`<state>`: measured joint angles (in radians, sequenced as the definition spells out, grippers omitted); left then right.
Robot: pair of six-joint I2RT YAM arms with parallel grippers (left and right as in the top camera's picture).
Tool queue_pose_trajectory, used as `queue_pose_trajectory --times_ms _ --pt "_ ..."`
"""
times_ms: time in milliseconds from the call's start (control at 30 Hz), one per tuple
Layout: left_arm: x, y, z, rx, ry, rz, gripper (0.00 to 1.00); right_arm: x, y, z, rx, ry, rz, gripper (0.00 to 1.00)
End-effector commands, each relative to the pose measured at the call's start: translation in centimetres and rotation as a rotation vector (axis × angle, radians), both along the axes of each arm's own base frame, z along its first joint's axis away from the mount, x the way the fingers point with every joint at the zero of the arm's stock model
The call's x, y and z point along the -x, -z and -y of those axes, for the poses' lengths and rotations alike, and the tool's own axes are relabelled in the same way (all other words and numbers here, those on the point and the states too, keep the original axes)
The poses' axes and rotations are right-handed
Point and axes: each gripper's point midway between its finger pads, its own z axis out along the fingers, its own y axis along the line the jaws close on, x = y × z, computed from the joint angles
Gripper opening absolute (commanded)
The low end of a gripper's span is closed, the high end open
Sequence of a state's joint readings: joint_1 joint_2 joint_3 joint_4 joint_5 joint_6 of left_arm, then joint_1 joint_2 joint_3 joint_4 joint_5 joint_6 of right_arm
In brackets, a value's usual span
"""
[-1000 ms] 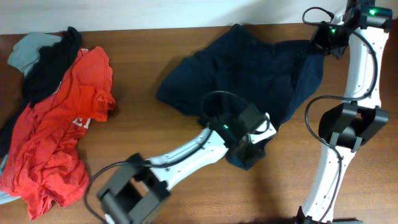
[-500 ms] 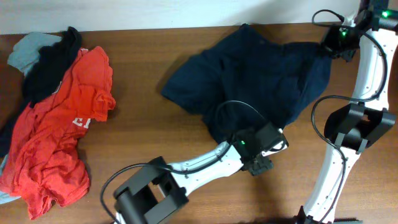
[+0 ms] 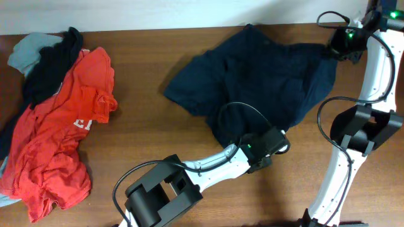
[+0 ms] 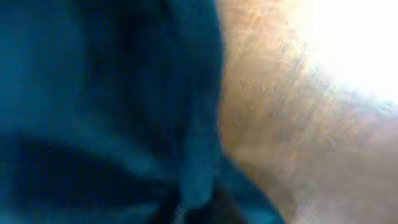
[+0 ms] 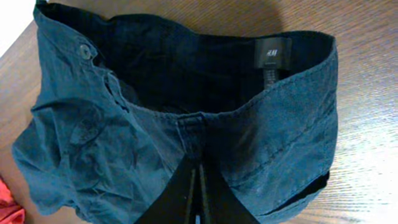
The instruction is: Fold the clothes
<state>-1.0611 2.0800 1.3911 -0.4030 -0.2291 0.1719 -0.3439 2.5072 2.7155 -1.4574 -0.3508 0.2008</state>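
Overhead, we find the clothes spread at the far right of the counter. The right gripper is pinched tight on their far right corner. The left gripper is closed at the near hem, its hold unconfirmed through blur. Bare wood separates them from a red shirt. The cloth is soft, creased navy with stitched seams.

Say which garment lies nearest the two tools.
The navy garment, spread alone on the right: the right tool pinches its waistband, the left tool grips its near edge. The red shirt and black garment lie piled left.
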Motion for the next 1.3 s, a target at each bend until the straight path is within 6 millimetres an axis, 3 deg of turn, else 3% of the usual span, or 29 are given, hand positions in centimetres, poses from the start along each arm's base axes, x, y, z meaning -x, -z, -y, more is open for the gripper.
queue_pose_trajectory --times_ms 0,200,500,633,733,867,1033,1267 --pt "-2.8 -0.5 -2.4 -0.048 -0.200 0.121 0.01 -0.1 -0.4 0.5 -0.002 -0.005 0.019 0.04" --pt "-6.5 -5.1 -6.4 -0.063 -0.372 0.176 0.01 0.1 -0.4 0.4 0.004 -0.021 0.018 0.04" --pt "-14.4 -14.0 -17.7 0.080 -0.694 0.250 0.01 0.3 -0.8 0.6 -0.059 -0.017 0.036 0.04" --pt "-16.5 -16.9 -21.9 0.126 -0.786 0.302 0.01 0.4 -1.3 0.6 -0.097 -0.025 0.053 0.04" --pt "-17.7 -18.8 -23.9 0.148 -0.808 0.351 0.01 0.6 -2.2 0.4 -0.085 -0.056 0.076 0.04" --pt "-19.4 -21.7 -25.3 0.183 -0.799 0.452 0.01 0.7 -4.7 0.4 -0.057 -0.068 0.133 0.04" --pt "-21.2 -26.6 -27.1 0.283 -0.865 0.608 0.01 1.1 -10.0 0.2 0.003 -0.085 0.252 0.04" --pt "-20.3 -32.1 -29.0 0.228 -0.860 0.750 0.01 3.7 -17.8 -0.8 0.085 -0.111 0.402 0.04"
